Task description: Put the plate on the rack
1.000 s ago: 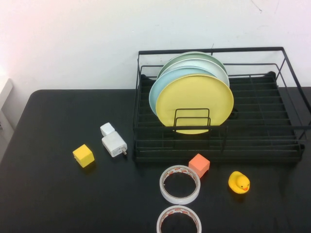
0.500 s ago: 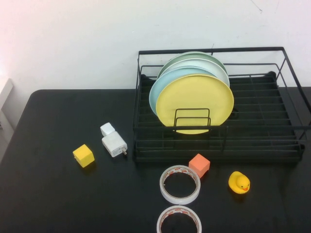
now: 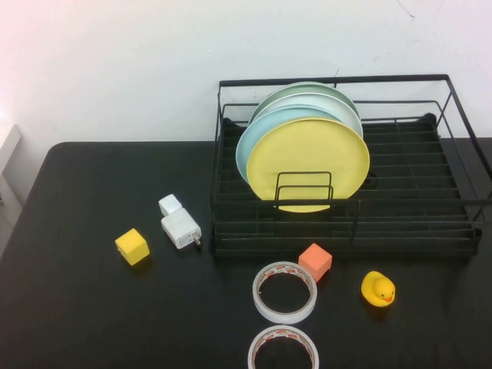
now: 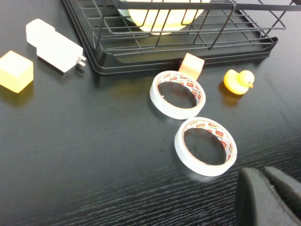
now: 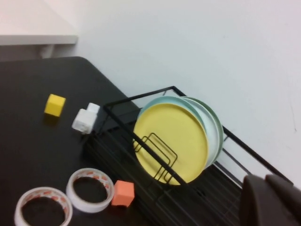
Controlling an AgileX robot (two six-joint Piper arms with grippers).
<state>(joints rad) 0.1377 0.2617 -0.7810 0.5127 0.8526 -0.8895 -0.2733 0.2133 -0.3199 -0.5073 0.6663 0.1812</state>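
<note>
The yellow plate (image 3: pixel 307 163) stands upright in the black wire rack (image 3: pixel 407 223), at the front of a row with a light blue plate (image 3: pixel 254 138), a white one and a pale green one behind it. It also shows in the right wrist view (image 5: pixel 169 141) and its lower edge shows in the left wrist view (image 4: pixel 160 19). Neither arm shows in the high view. My left gripper (image 4: pixel 270 197) is shut and empty, well above the table near the front tape roll. My right gripper (image 5: pixel 273 200) is shut and empty, raised to the right of the rack (image 5: pixel 141 141).
Two tape rolls (image 3: pixel 284 290) (image 3: pixel 283 347), an orange cube (image 3: pixel 315 261) and a yellow rubber duck (image 3: pixel 378 289) lie in front of the rack. A white charger (image 3: pixel 180 227) and a yellow cube (image 3: pixel 132 246) lie to its left.
</note>
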